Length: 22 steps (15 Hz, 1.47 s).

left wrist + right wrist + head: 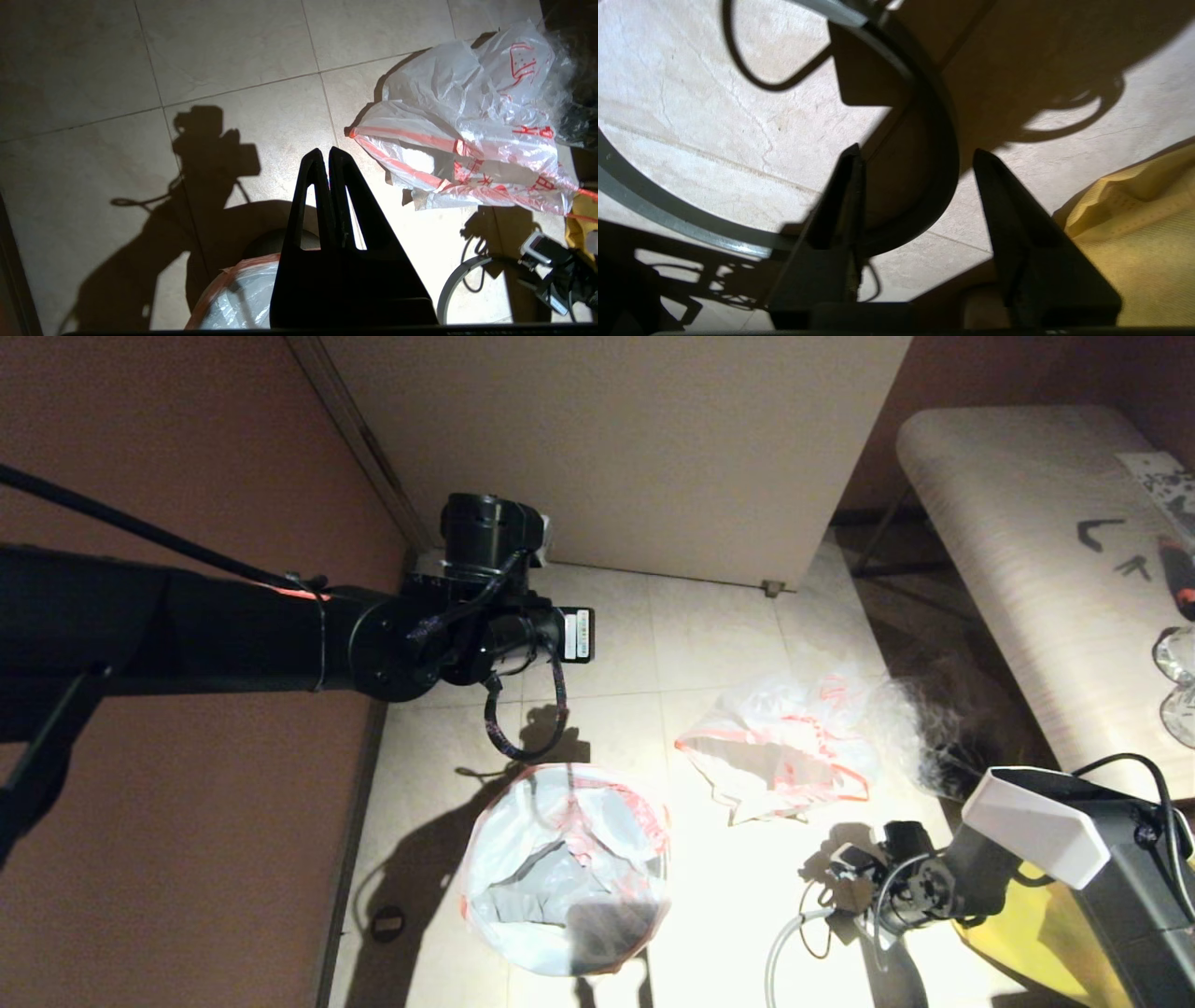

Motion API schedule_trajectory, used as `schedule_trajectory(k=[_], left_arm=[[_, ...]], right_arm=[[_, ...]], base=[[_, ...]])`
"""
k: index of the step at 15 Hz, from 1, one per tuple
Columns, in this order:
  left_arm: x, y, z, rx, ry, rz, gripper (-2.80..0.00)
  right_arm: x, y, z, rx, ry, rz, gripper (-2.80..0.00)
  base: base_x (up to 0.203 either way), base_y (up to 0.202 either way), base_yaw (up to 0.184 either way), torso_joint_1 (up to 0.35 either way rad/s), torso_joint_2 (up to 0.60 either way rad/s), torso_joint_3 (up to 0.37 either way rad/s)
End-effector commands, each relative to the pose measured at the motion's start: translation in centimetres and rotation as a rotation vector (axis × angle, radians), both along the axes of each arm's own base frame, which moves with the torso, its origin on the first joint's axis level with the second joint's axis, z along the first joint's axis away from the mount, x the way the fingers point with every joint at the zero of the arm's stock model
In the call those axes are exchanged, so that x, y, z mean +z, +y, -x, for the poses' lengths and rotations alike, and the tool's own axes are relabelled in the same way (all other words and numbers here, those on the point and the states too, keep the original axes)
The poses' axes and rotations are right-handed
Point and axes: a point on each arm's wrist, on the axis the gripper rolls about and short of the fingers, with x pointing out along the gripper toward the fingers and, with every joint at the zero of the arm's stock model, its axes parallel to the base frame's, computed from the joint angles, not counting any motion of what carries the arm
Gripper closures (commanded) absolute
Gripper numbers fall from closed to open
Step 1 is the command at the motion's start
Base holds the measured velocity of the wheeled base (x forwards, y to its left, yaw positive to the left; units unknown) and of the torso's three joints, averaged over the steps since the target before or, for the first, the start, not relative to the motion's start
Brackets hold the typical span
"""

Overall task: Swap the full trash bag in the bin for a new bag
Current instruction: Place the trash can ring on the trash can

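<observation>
A: Standing on the pale floor tiles point(728, 616), the small round bin point(597, 947) is lined with a translucent white plastic bag with red-orange edging point(560, 868), stretched over its mouth. Whether anything lies inside I cannot tell.

B: And the other bag?

A: A second translucent white carrier bag with red print and red-orange edging point(780, 747) lies crumpled on the tiles just to the right of the bin, apart from it. The left wrist view shows it too point(472, 135), though not what it holds.

B: The grippers?

A: The left gripper point(326, 156) hangs above the bin's far rim, its two black fingers pressed together on nothing. The right gripper point(917, 161) is low over the floor to the right of the bin, jaws apart and holding nothing, with the loose grey rim ring point(943, 154) lying on the tiles between them. A big yellow bag point(1139, 228) lies just beside it.
</observation>
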Motion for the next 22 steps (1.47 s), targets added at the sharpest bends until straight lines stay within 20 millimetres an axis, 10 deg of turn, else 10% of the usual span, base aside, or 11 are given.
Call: schedule_trajectory(k=[1, 12, 13, 22], left_arm=[[0.4, 0.2, 0.1, 0.008, -0.006, 0.012, 0.00], [1.5, 1.0, 0.4, 0.049, -0.041, 0.029, 0.00], [1.6, 1.0, 0.4, 0.049, -0.042, 0.030, 0.00], [2.5, 1.1, 1.5, 0.039, -0.055, 0.038, 0.00]], right_arm=[[-1.1, 0.1, 0.5, 0.017, 0.040, 0.003, -2.80], [-5.4, 1.7, -3.0, 0.206, 0.013, 0.138, -2.80], [-5.5, 1.7, -3.0, 0.207, 0.019, 0.138, 0.00], [-2.8, 1.6, -2.4, 0.197, 0.021, 0.134, 0.00]], base=[[0.000, 0.000, 0.000, 0.000, 0.00, 0.000], [0.000, 0.000, 0.000, 0.000, 0.00, 0.000], [0.000, 0.000, 0.000, 0.000, 0.00, 0.000], [0.000, 0.000, 0.000, 0.000, 0.00, 0.000]])
